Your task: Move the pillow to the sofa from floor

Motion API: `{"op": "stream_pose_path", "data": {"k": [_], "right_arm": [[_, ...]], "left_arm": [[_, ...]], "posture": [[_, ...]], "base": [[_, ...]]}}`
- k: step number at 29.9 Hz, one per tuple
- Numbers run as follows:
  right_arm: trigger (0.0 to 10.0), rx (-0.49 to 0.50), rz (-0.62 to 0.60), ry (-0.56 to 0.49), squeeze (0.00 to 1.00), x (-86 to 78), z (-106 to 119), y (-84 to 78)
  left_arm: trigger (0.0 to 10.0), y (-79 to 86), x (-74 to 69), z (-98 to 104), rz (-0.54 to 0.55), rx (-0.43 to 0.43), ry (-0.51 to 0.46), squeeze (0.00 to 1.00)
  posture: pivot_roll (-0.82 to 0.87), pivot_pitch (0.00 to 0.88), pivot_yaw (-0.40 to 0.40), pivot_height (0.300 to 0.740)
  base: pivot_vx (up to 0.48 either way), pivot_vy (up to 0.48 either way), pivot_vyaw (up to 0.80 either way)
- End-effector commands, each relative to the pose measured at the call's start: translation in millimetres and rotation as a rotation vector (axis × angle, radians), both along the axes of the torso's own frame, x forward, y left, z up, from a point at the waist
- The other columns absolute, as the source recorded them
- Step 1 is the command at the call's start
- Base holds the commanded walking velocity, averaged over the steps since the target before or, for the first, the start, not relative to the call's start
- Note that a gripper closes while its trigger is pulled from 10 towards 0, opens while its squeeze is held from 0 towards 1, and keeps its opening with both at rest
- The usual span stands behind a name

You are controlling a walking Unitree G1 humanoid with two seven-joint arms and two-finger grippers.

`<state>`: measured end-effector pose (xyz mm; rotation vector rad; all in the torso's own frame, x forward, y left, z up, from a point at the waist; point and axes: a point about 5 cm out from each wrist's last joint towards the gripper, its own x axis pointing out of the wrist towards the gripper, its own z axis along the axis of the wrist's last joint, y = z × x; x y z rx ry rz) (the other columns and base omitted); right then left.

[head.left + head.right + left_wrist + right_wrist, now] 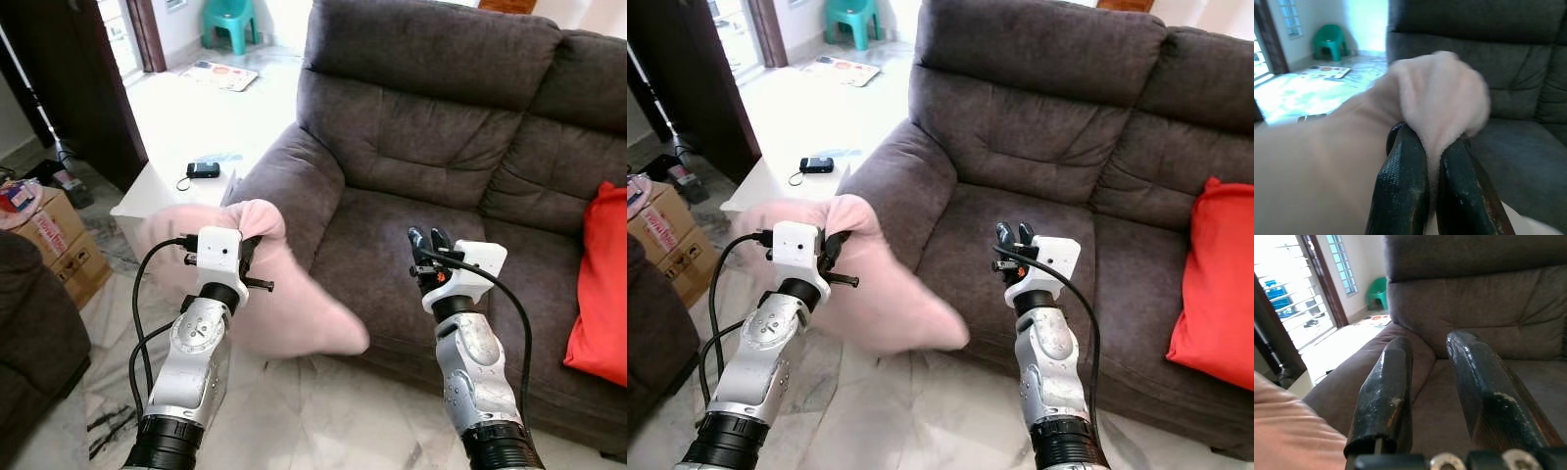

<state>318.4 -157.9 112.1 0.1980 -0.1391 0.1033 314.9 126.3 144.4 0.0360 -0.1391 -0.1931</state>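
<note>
Pink pillow [265,294] hangs off the floor, a fold pinched between left gripper [1432,171] fingers, long axis drooping toward 4 o'clock; brown sofa [411,245] seat lies at 2 o'clock, right gripper [428,238] empty, fingers apart over it.

1. My left arm is raised in front of me, forearm angled up and forward, with black cables looping from the wrist.
2. My left gripper [1432,161] has its two black fingers [1400,191] pressed close together, pinching a fold of the pink pillow [294,304], which hangs from them.
3. My right arm is raised too, forearm upright, wrist pointing forward.
4. My right gripper [1430,362] has its fingers [1386,387] parted with a clear gap, nothing between them.
</note>
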Motion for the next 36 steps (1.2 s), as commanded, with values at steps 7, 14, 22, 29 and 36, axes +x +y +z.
{"op": "stream_pose_path", "data": {"k": [7,14,22,29,36], "right_arm": [[10.0,-0.01,-0.007,0.019,0.0,1.7,-1.6,-2.3],[10.0,-0.013,-0.009,0.021,0.0,1.0,-1.8,-3.3],[10.0,-0.01,-0.004,0.022,0.0,1.9,-1.5,-1.1],[10.0,-0.013,-0.003,0.022,0.0,2.2,-1.2,-0.9],[10.0,-0.024,0.007,0.022,0.0,1.6,-1.7,-1.0]], "left_arm": [[10.0,-7.6,3.8,24.0,-0.025,0.014,-0.105,0.0],[10.0,-7.6,3.9,25.5,-0.02,0.016,-0.112,0.0],[10.0,-4.5,4.5,24.4,0.001,0.025,-0.108,0.0],[10.0,-3.9,4.9,24.6,0.006,0.026,-0.108,0.0],[10.0,-3.9,4.7,24.6,0.008,0.02,-0.108,0.0]], "posture": [[0.07,0.0,-0.072,0.74],[0.07,0.0,-0.076,0.74],[0.07,0.0,-0.079,0.74],[0.07,0.0,-0.08,0.74],[0.07,0.0,-0.083,0.74]], "base": [[0.0,0.0,-0.74],[0.0,-0.082,-0.74],[0.0,-0.305,-0.73],[0.0,-0.074,-0.73],[0.0,0.0,-0.31]]}}
